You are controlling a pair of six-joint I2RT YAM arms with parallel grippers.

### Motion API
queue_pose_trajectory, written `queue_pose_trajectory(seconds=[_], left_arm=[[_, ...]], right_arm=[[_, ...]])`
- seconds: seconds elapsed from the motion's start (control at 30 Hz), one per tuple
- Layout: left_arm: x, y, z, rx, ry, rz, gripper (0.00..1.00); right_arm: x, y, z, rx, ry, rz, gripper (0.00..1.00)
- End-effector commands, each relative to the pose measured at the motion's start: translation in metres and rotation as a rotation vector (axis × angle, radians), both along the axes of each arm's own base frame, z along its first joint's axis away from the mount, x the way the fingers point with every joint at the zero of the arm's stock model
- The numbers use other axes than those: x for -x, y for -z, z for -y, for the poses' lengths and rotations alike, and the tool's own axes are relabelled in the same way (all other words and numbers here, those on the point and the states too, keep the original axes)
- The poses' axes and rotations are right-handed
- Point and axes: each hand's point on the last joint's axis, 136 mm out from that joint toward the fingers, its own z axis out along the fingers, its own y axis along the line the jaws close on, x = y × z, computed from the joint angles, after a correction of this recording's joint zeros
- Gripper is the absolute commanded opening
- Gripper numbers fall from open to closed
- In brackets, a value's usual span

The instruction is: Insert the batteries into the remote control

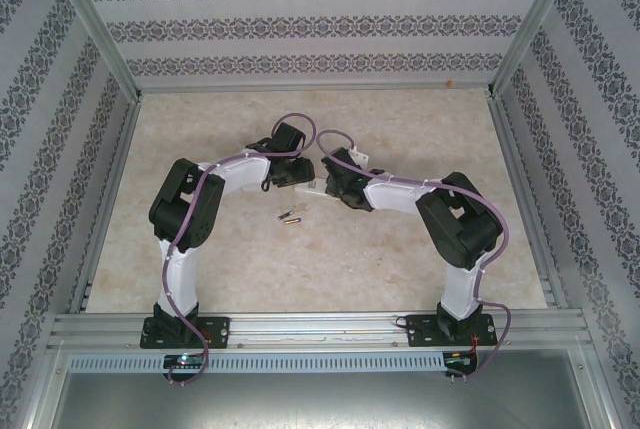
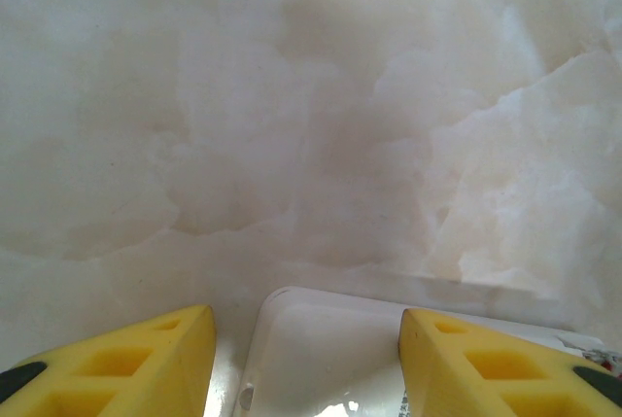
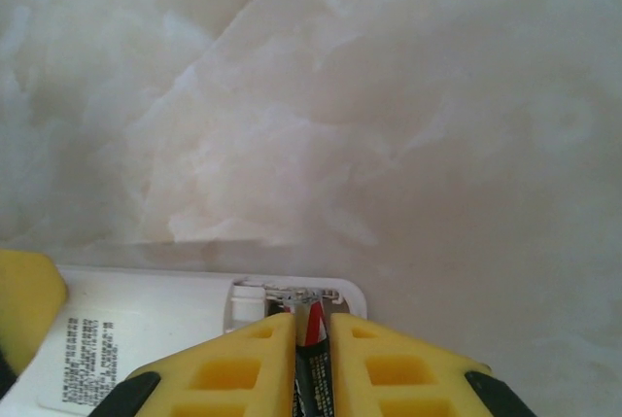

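The worktop [image 1: 200,259] looks smooth and marble-patterned, with a faint sheen. The remote control [image 3: 155,310] is glossy white plastic, and the battery [image 3: 312,364] wears a shiny dark wrap. The right end effector [image 3: 313,322] has matt yellow plastic fingers [image 3: 233,373]. A brushed metal rail [image 1: 320,321] runs along the worktop's 6 o'clock edge.

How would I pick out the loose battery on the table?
On the marbled tabletop, find the spot near the middle where the left end effector and right end effector meet. Just nearer the arm bases lies the loose battery: a tiny slim dark stick with a coppery end, touched by nothing.
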Motion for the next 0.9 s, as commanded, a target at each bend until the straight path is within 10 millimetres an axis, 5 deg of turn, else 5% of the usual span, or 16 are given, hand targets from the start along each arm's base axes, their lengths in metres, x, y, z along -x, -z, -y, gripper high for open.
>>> queue_pose_trajectory(seconds=[0.0,0.67,0.87], left_arm=[[0.017,0.013,-0.007,-0.011,-0.003,-0.074,0.53],[0.019,0.017,-0.008,-0.012,-0.008,-0.086,0.53],[0.020,0.017,-0.007,-0.010,-0.011,-0.086,0.53]], right_arm=[[-0.004,0.003,-0.001,0.002,0.007,-0.018,0.16],[0.033,0.048,0.001,0.072,-0.005,-0.189,0.12],[0.038,0.028,-0.002,0.048,-0.041,-0.154,0.12]])
